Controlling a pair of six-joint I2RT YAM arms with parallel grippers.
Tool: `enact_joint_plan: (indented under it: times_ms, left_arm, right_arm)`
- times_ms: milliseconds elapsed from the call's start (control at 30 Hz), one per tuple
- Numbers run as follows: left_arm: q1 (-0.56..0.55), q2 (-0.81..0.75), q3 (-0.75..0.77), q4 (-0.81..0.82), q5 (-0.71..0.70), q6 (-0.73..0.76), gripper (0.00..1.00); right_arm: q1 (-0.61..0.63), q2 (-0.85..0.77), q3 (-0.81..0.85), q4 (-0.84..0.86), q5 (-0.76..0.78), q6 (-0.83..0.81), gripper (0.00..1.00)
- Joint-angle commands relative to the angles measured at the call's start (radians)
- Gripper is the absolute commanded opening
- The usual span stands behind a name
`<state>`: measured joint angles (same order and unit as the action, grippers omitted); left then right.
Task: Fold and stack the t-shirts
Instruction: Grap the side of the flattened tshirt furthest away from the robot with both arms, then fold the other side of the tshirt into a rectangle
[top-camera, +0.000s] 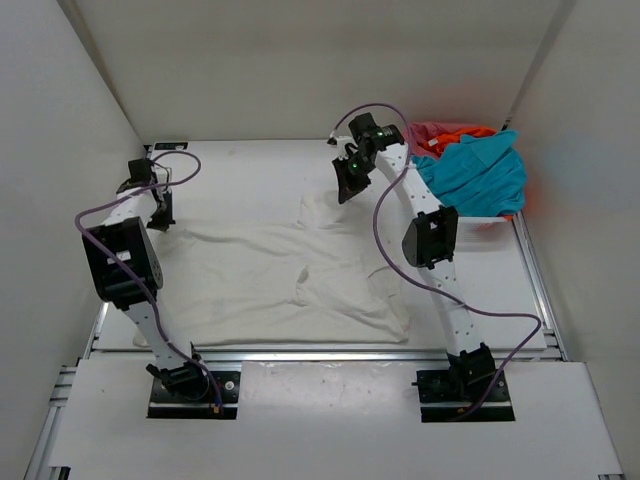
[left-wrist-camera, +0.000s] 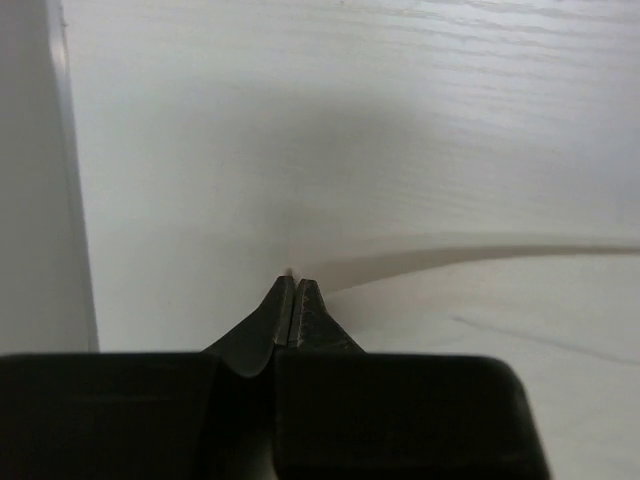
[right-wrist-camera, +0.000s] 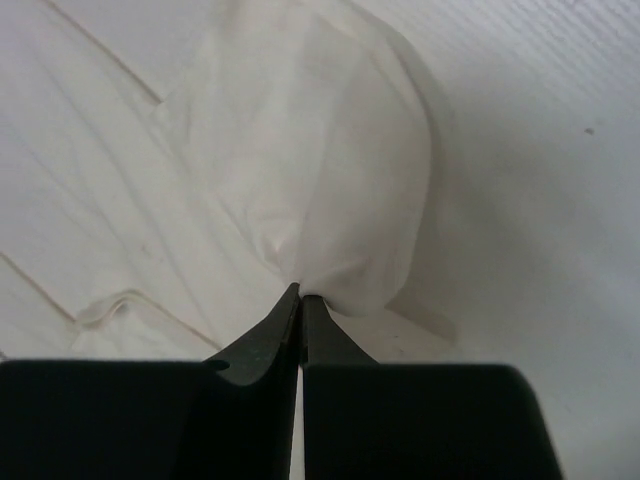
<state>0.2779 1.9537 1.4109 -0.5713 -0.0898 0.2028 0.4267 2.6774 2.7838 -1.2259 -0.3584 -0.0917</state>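
Note:
The white t-shirt (top-camera: 270, 280) lies spread on the white table. My left gripper (top-camera: 160, 218) is at its far left corner; in the left wrist view the jaws (left-wrist-camera: 293, 283) are shut, with the shirt's edge (left-wrist-camera: 500, 330) running into the tips. My right gripper (top-camera: 348, 190) is at the shirt's far right part, shut (right-wrist-camera: 301, 292) on a bunched fold of white cloth (right-wrist-camera: 320, 150) lifted off the table. The teal-blue shirt (top-camera: 475, 170), the orange shirt (top-camera: 468, 131) and the pinkish-red shirt (top-camera: 430, 135) lie heaped at the back right.
The heaped shirts rest in a white basket (top-camera: 482, 222) at the back right corner. White walls enclose the table on the left, back and right. The table's metal rail (top-camera: 320, 352) runs along the near edge.

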Motion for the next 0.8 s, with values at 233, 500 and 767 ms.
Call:
enact_joint_plan:
  times_ms: [233,500,767]
  left_arm:
    - [-0.055,-0.338,-0.206,0.034,-0.010,0.138,0.00]
    - [-0.057,-0.466,-0.383,0.034,-0.021,0.214,0.00]
    - [-0.033,-0.524,-0.452,-0.021,-0.056,0.283,0.00]
  right_arm:
    - [-0.003,-0.335,-0.204,-0.116,-0.100,-0.088,0.00]
    - [0.041,-0.839,-1.128,0.333,-0.094,-0.063,0.00]
    - [0.064,-0.907,-1.374,0.474,-0.017,-0.095,0.00]
